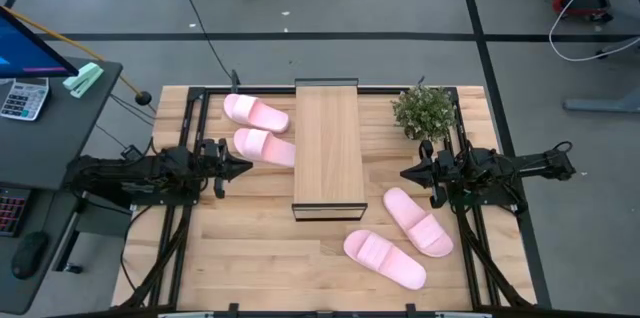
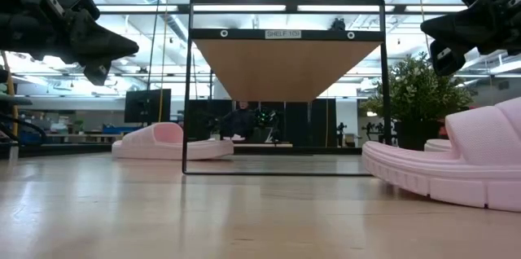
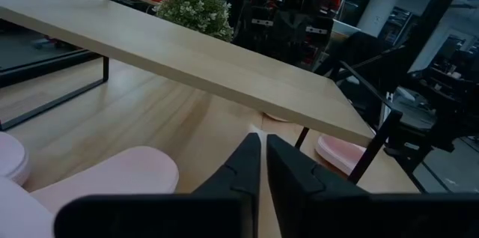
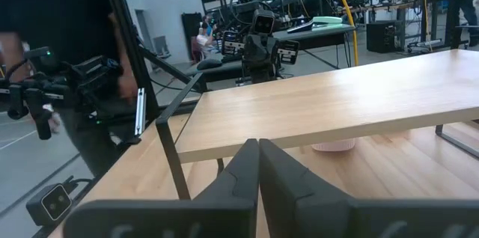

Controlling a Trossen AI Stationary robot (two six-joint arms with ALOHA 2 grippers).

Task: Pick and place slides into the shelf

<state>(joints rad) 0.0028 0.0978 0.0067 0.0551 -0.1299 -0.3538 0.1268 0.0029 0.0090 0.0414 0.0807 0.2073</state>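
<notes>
The shelf, a pale wood panel on a thin black frame, stands on its frame's feet mid-table with nothing on it. Two pink slides lie sole-down to its left, two more near its right front. My left gripper hovers shut at the table's left, pointing level at the shelf, beside the nearer left slide. My right gripper hovers shut at the right, pointing level at the shelf. Neither touches anything.
A potted plant stands at the far right corner by the shelf. A desk with a calculator and screen is off the table's left. Bare tabletop lies along the near edge at the left.
</notes>
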